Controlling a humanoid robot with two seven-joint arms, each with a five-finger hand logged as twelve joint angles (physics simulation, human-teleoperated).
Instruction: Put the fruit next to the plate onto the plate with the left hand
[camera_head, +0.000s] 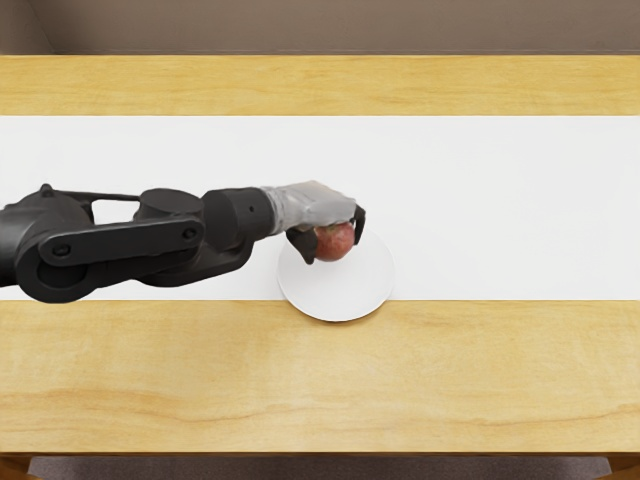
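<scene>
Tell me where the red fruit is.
The fruit is near the head view's middle, gripped by the left hand over the far edge of the white plate.

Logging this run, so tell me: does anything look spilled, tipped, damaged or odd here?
Nothing stands out. The left hand grips the round red fruit over the far part of the flat white round plate, which lies level and unbroken; nothing spilled.

Wood table (320, 380); matt plate (340, 295), perhaps plastic.
</scene>
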